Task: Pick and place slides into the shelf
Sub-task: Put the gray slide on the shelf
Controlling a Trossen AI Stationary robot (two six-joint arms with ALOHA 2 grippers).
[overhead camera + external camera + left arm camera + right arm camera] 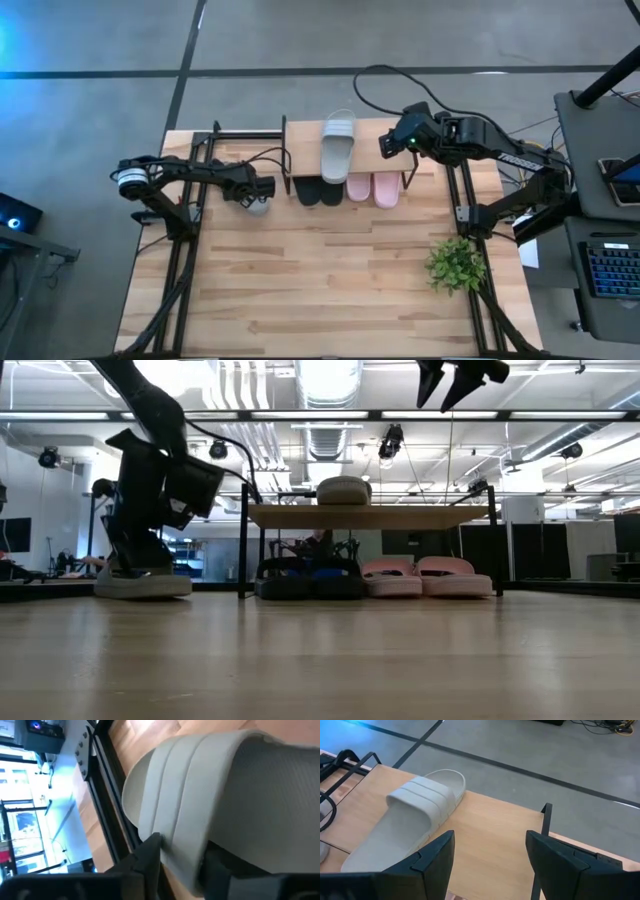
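Observation:
The shelf [385, 150] stands at the table's far edge. One light grey slide [338, 145] lies on its plank top, and two black slides [318, 190] and two pale pink slides [372, 188] stand on its lower level. A second light grey slide [258, 206] rests sole down on the table left of the shelf. My left gripper [258, 193] is closing on it. My right gripper [390, 143] hovers open above the right part of the shelf top; in its wrist view it [490, 855] stands beside the grey slide [415, 825], touching nothing. My left gripper is closing on the grey slide's wide strap [185, 820], at the strap's edge. One finger [147, 852] lies on the outside of the strap and the other [217, 867] reaches under it. The fingers come from above. The sole [143, 585] rests on the table.
A small green potted plant [455, 265] stands near the table's right edge. Black frame rails [195, 180] run along the left and right sides of the table. A cable [385, 85] loops behind the shelf. Bare wood [330, 280] stretches from the shelf to the near edge.

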